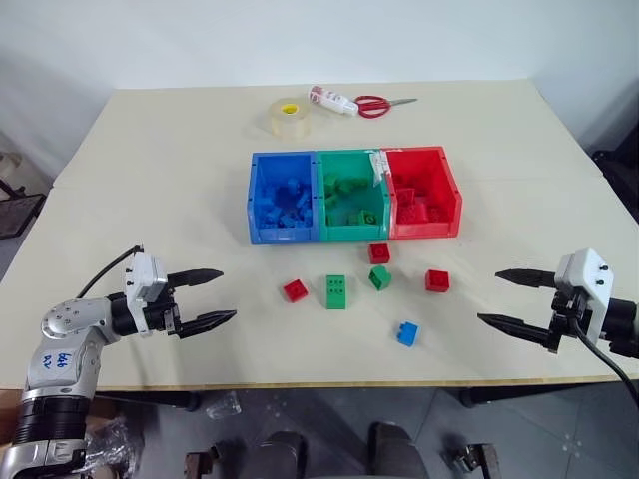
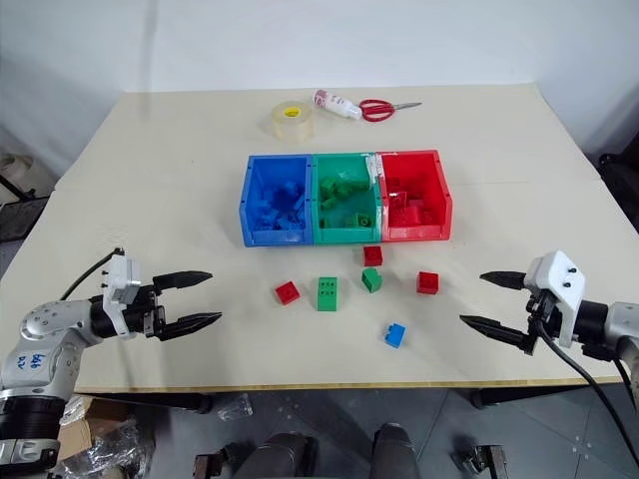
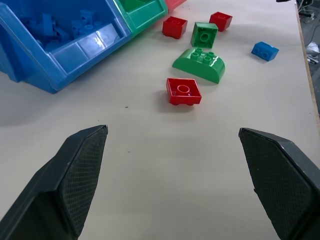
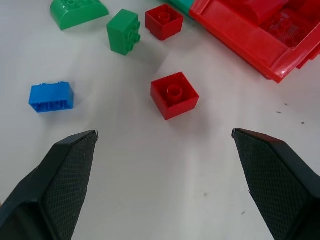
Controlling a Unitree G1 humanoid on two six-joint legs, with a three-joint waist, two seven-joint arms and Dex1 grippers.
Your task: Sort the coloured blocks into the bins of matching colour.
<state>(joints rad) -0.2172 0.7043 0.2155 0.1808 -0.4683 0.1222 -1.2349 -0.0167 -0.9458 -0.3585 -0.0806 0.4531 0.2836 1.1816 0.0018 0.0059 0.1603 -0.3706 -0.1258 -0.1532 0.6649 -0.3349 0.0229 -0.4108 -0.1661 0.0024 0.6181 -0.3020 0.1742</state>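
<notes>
left eye view: six loose blocks point(image 1: 335, 290) on counter point(image 1: 150, 180) before bins point(image 1: 353, 196). left hand point(image 1: 205, 295) and right hand point(image 1: 509, 298) both spread wide, grasping nothing.

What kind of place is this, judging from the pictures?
Probably a lab or test room set up for a sorting trial: a plain beige table against a bare white wall, three joined bins with toy blocks laid out before them, and tape and scissors set aside.
</notes>
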